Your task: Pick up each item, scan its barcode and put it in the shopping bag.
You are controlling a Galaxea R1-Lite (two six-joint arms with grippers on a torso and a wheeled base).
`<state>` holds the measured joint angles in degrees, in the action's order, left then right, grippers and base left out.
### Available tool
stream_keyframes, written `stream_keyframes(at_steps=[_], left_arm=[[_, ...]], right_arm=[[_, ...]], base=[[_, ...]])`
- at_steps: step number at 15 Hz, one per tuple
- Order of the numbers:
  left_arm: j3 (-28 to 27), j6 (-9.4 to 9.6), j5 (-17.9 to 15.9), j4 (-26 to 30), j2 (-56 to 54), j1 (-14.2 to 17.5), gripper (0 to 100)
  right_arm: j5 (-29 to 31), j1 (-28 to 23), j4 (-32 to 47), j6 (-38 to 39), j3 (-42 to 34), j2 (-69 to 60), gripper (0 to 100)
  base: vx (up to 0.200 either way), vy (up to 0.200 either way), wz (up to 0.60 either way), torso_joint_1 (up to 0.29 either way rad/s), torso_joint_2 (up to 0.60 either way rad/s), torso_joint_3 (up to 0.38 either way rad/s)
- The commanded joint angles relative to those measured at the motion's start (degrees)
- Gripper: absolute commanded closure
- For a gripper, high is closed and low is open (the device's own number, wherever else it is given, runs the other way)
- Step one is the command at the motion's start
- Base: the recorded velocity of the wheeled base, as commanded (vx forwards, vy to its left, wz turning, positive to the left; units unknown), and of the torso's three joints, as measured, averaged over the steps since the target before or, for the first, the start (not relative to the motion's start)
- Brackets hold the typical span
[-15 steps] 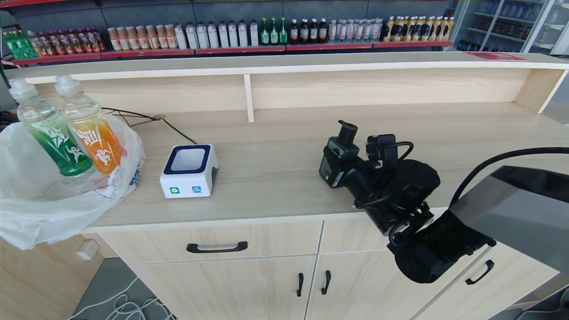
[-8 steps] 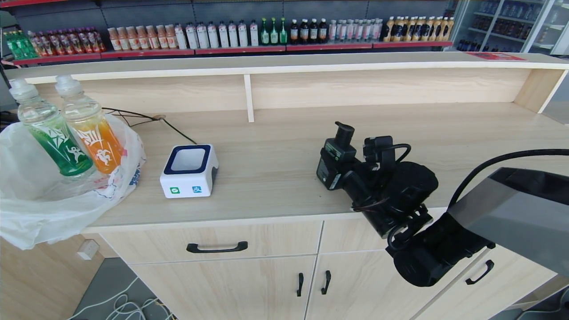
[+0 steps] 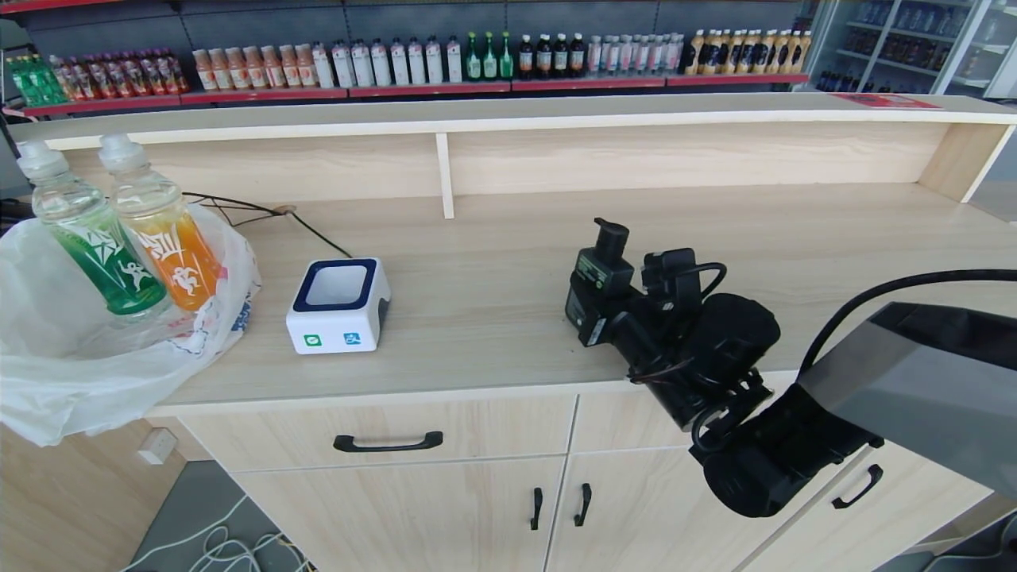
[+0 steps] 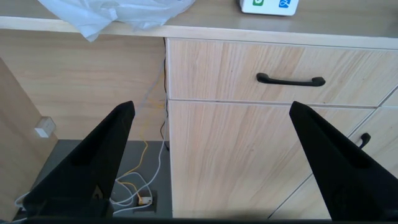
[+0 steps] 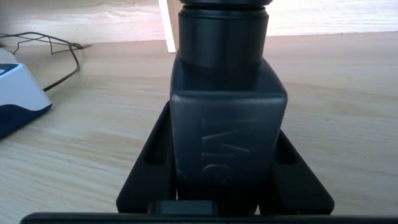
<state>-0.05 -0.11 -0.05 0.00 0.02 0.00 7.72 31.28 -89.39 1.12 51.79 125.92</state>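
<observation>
My right gripper hangs over the counter's front right part, shut on a small black bottle with a black cap. In the right wrist view the black bottle sits upright between the fingers. The white scanner with a blue-rimmed window stands left of it. A white plastic shopping bag at the counter's left end holds a green bottle and an orange bottle. My left gripper is open below the counter top, facing the drawer front.
The counter has a raised back ledge with a divider. A black cable runs behind the scanner. Drawers and doors with black handles lie under the counter. Shelves of drinks line the far wall.
My right gripper with the black bottle has drifted slightly left and lower. The bag, the scanner and the two bottles have not moved.
</observation>
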Motion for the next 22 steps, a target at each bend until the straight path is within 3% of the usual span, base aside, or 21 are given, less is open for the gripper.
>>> stream_keyframes(at_steps=[1, 6, 15, 19, 22], left_arm=[[-0.04, 0.02, -0.04, 0.0, -0.02, 0.0, 0], [0.05, 0.02, -0.04, 0.0, -0.02, 0.0, 0], [-0.04, 0.02, 0.05, 0.0, -0.02, 0.0, 0], [-0.04, 0.11, -0.04, 0.0, -0.02, 0.0, 0], [-0.04, 0.99, -0.04, 0.0, -0.02, -0.09, 0]], right_arm=[[0.02, 0.1, -0.17, -0.24, -0.11, -1.11, 100], [0.46, 3.26, -0.17, -0.59, -3.01, -10.16, 100], [6.08, 17.23, -0.61, 3.01, -25.95, -28.18, 100], [5.2, 21.8, -0.61, 4.33, -26.12, -30.99, 100], [2.21, 25.94, -0.61, 10.04, -26.3, -32.14, 100]], base=[[0.0, 0.0, 0.0, 0.0, 0.0, 0.0], [0.0, 0.0, 0.0, 0.0, 0.0, 0.0], [0.0, 0.0, 0.0, 0.0, 0.0, 0.0], [0.0, 0.0, 0.0, 0.0, 0.0, 0.0], [0.0, 0.0, 0.0, 0.0, 0.0, 0.0]])
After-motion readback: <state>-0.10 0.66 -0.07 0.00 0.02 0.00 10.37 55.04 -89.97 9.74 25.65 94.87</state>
